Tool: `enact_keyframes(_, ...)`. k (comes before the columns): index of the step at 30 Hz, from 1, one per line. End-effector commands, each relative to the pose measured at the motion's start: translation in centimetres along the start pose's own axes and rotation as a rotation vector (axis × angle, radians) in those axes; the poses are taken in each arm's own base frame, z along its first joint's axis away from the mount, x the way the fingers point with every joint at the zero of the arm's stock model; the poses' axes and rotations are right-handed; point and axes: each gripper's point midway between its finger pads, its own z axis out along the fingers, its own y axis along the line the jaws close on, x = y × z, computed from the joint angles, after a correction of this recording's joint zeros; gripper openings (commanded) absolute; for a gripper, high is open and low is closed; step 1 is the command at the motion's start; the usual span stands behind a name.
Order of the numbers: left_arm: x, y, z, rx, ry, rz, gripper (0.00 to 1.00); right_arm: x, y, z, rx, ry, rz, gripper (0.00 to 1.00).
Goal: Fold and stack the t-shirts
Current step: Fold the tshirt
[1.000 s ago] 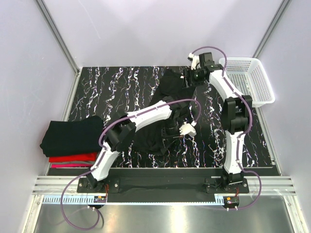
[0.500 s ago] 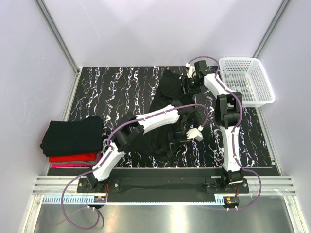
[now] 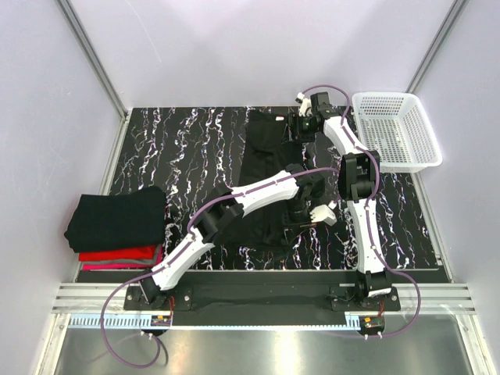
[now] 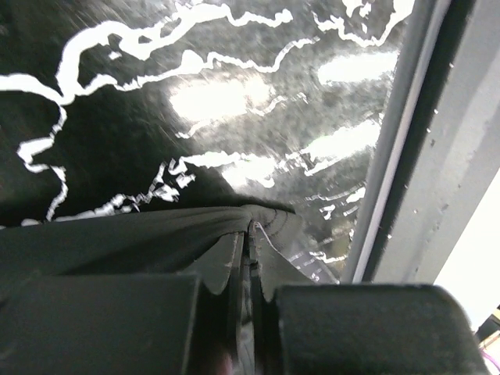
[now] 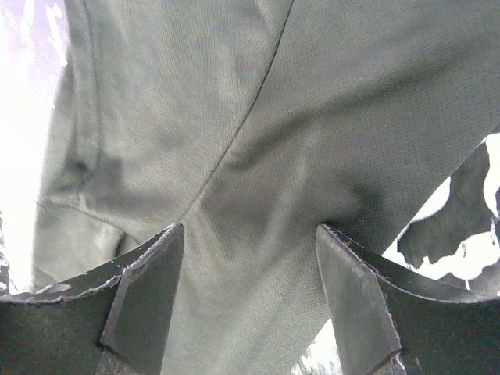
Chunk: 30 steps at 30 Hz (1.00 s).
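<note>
A black t-shirt (image 3: 262, 160) lies stretched mid-frame on the marbled worktop (image 3: 180, 148). The left gripper (image 4: 248, 254) has its jaws pinched on the shirt's edge, while the right gripper (image 5: 250, 234) has its jaws spread wide over the cloth at upper centre.

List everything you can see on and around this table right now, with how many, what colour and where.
spread t-shirt: one, black, laid lengthwise in the middle of the table
folded t-shirts: four visible, black on red on grey on pink, stacked at the left edge
basket: one, white plastic mesh, far right corner, nothing visible in it
table: one, black with white veining, under everything
arms: two, white and black, left reaching across to the shirt's near end, right stretched to its far end
left gripper: one, dark, shut on an edge of the spread t-shirt
right gripper: one, dark, open over the shirt's cloth
</note>
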Motion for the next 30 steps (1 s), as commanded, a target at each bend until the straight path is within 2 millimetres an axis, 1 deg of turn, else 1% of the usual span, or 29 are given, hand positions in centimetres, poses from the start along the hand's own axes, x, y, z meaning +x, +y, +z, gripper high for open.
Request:
enact_keyframes(1,-0.2,-1.7,-0.6,0.05,0.008,-0.02,0.07,0.8,-0.7,2.6,-0.025,0.005,0.067,0.76)
enact_keyframes(3,-0.5,-1.3,-0.5,0.037,-0.004,-0.018,0.08,0.0,-0.5,2.9,-0.046,-0.02,0.078,0.77)
enact_keyframes(4,-0.8,-1.1,-0.3,0.033,-0.014,-0.014,0.08,-1.0,-0.1,2.8,-0.057,-0.048,0.066,0.77)
enact_keyframes(7,-1.4,-0.9,-0.2,0.026,-0.031,-0.006,0.09,-1.6,0.3,3.1,-0.08,-0.068,0.065,0.78)
enact_keyframes(8,-1.6,-0.7,-0.1,0.025,-0.037,-0.009,0.09,-1.8,0.7,3.0,-0.09,-0.072,0.057,0.78)
enact_keyframes(10,-2.2,-0.7,-0.4,0.021,-0.056,0.001,0.09,-1.8,1.1,2.8,-0.105,-0.069,0.058,0.79)
enact_keyframes(13,-3.1,-0.8,-0.7,0.022,-0.088,0.015,0.1,-2.4,1.9,1.8,-0.127,-0.077,0.055,0.79)
enact_keyframes(14,-3.3,-0.8,-0.6,0.034,-0.1,0.019,0.11,-2.9,2.4,0.9,-0.128,-0.086,0.049,0.79)
enact_keyframes(15,-3.7,-1.0,-0.7,0.039,-0.114,0.025,0.13,-3.3,2.5,0.2,-0.123,-0.096,0.043,0.79)
enact_keyframes(16,-4.1,-0.9,-0.9,0.033,-0.13,0.029,0.2,-3.5,2.4,-0.4,-0.114,-0.102,0.041,0.8)
enact_keyframes(17,-4.5,-1.1,-1.0,0.041,-0.147,0.03,0.22,-4.9,3.0,-2.2,-0.102,-0.136,0.022,0.8)
enact_keyframes(19,-5.5,-1.3,-1.5,0.044,-0.186,0.05,0.26,-5.9,2.5,-4.1,-0.078,-0.162,0.021,0.8)
enact_keyframes(20,-6.0,-1.7,-1.7,0.057,-0.207,0.053,0.32,-7.3,3.2,-6.3,-0.075,-0.2,0.003,0.8)
enact_keyframes(21,-6.6,-1.9,-2.2,0.06,-0.231,0.063,0.34,-7.7,3.1,-7.4,-0.069,-0.214,-0.005,0.81)
enact_keyframes(22,-7.2,-2.2,-2.5,0.068,-0.253,0.065,0.35,-8.1,3.2,-9.2,-0.061,-0.227,-0.003,0.81)
enact_keyframes(23,-7.7,-2.7,-2.9,0.092,-0.277,0.066,0.39,-8.3,3.2,-10.2,-0.053,-0.234,-0.009,0.81)
enact_keyframes(24,-8.5,-3.1,-3.7,0.091,-0.304,0.073,0.41,-8.1,3.1,-11.0,-0.046,-0.231,-0.001,0.81)
enact_keyframes(25,-9.1,-3.9,-5.1,0.089,-0.334,0.056,0.43,-8.1,3.0,-12.7,-0.031,-0.239,0.005,0.81)
enact_keyframes(26,-9.4,-4.4,-6.6,0.083,-0.365,0.059,0.43,-7.8,3.1,-13.5,-0.016,-0.238,0.005,0.81)
enact_keyframes(27,-9.0,-5.0,-7.5,0.084,-0.374,0.048,0.44,-7.2,2.9,-14.4,-0.003,-0.23,0.014,0.81)
enact_keyframes(28,-9.7,-6.9,-11.6,0.045,-0.466,0.07,0.44,-5.8,3.0,-15.9,0.006,-0.214,0.033,0.82)
enact_keyframes(29,-9.1,-6.1,-14.1,0.006,-0.519,0.023,0.45,-4.8,3.1,-16.7,0.01,-0.199,0.05,0.81)
enact_keyframes(30,-7.3,-5.4,-14.2,0.002,-0.521,-0.066,0.48,-1.1,2.7,-16.1,0.015,-0.113,0.11,0.81)
